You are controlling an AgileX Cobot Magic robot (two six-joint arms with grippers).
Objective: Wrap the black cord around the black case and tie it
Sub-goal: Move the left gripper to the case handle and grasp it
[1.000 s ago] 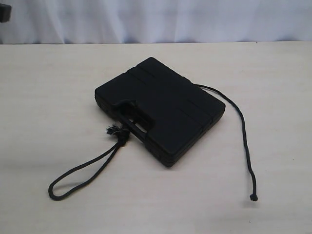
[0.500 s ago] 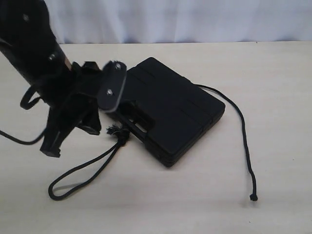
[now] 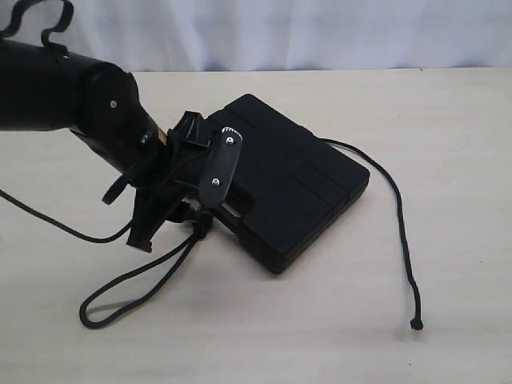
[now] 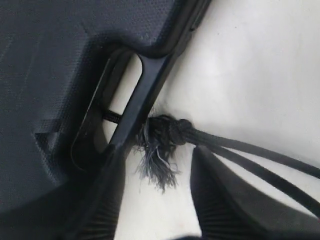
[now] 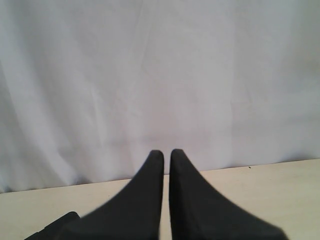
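The black case [image 3: 296, 180] lies flat mid-table, handle slot toward the front left. The black cord [image 3: 132, 284] is knotted at the handle, makes a loop on the table to the front left, and trails from the case's right side to a free end [image 3: 414, 323]. My left gripper [image 3: 172, 224] hangs over the handle end. In the left wrist view it [image 4: 159, 160] is open, its fingers either side of the frayed tuft [image 4: 157, 167] below the knot [image 4: 170, 131], beside the handle bar [image 4: 145, 95]. My right gripper [image 5: 162, 154] is shut on nothing, raised, and out of the exterior view.
The pale table [image 3: 448, 120] ends at a white curtain [image 3: 320, 32] along the back. A thin arm cable [image 3: 48, 220] trails over the table at the left. A corner of the case [image 5: 55, 227] shows low in the right wrist view.
The left arm has come in from the left and moved right and down, bringing its gripper to the knot at the case handle. Case and cord have not moved.
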